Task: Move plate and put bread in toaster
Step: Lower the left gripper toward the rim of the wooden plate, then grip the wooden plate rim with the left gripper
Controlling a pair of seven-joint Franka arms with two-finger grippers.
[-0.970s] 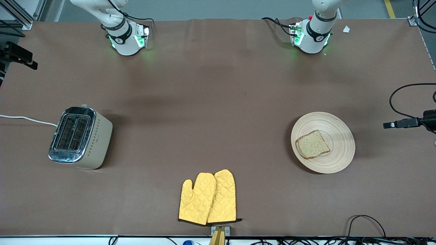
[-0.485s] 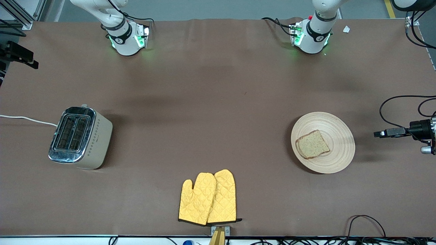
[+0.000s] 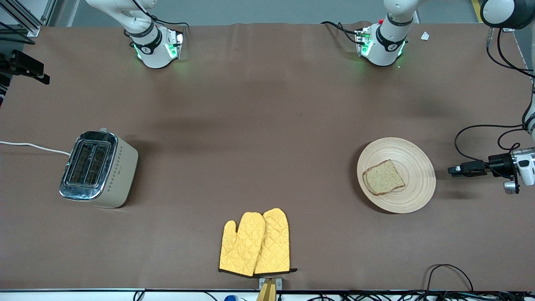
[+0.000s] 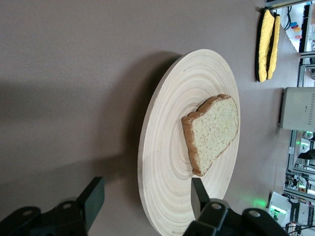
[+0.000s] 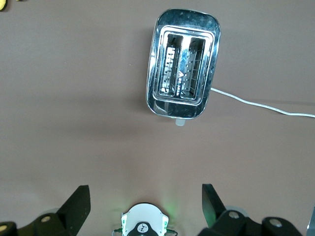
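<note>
One slice of bread (image 3: 383,177) is lying on the wooden plate (image 3: 413,154), right of frame centre. Left gripper (image 3: 453,170) is hovering beside the rim, fingers wide. Stiff, light plate: the rim looks graspable. Right gripper (image 5: 142,204) is waiting above the toaster (image 3: 98,169), fingers wide.

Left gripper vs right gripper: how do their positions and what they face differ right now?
The left gripper sits low beside the plate, still above its rim; the right gripper hangs high above the toaster. The left gripper faces the plate and the bread side-on; the right gripper looks straight down into the toaster's empty slots. Both are open and hold nothing.
</note>
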